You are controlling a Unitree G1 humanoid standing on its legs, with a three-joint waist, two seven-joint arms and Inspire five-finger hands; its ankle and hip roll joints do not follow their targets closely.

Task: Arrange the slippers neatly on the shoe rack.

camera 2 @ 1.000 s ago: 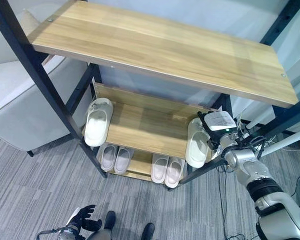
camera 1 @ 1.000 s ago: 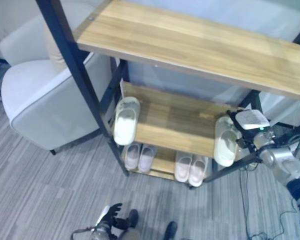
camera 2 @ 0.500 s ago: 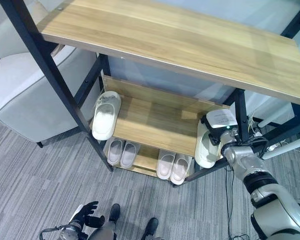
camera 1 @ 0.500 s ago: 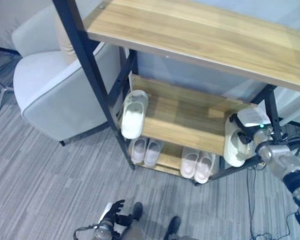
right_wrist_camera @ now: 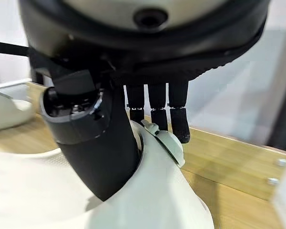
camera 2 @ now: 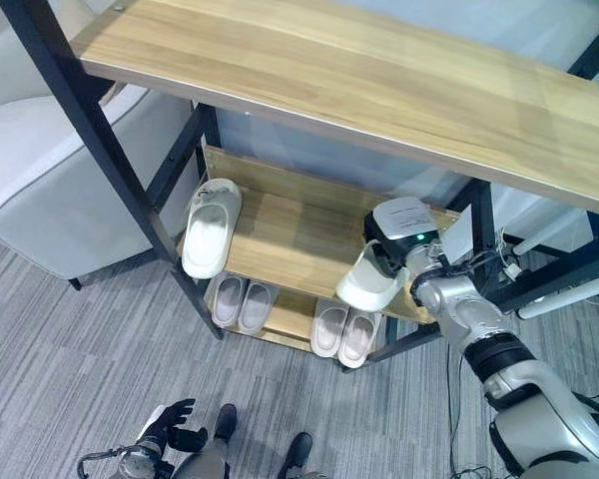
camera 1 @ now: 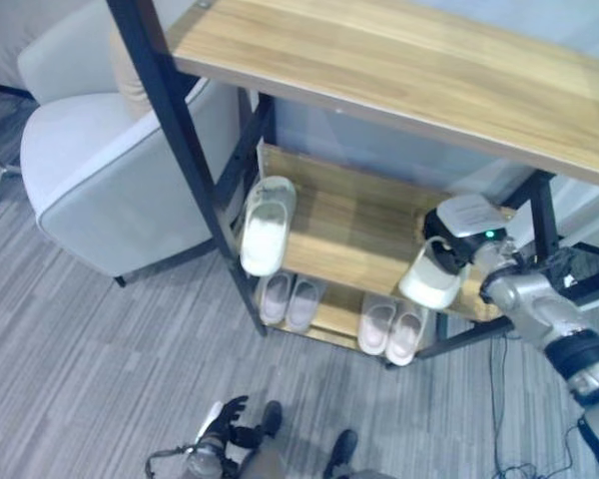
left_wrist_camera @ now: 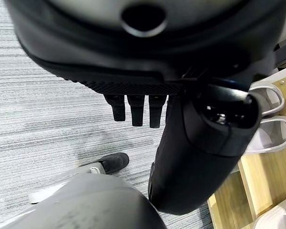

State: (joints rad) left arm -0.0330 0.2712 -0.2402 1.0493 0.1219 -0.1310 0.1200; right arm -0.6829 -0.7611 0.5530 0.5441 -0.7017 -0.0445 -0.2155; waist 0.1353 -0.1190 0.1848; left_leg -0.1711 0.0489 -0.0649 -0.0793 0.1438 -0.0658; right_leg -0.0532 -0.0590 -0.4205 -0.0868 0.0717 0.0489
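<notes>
Carpet (camera 1: 70, 329) underlies the wooden shoe rack (camera 1: 359, 225); right hand (camera 2: 399, 239) grips a cream slipper (camera 2: 371, 282).

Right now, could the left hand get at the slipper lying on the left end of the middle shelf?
Probably not without moving first. The left hand hangs low near the floor, fingers relaxed, well below and short of that slipper, and the rack's black post stands some way off. The right hand holds the other slipper.

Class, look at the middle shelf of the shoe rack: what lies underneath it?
Under the middle shelf, two pale pairs of slippers sit side by side on the bottom shelf. Their toes point in beneath the shelf.
</notes>
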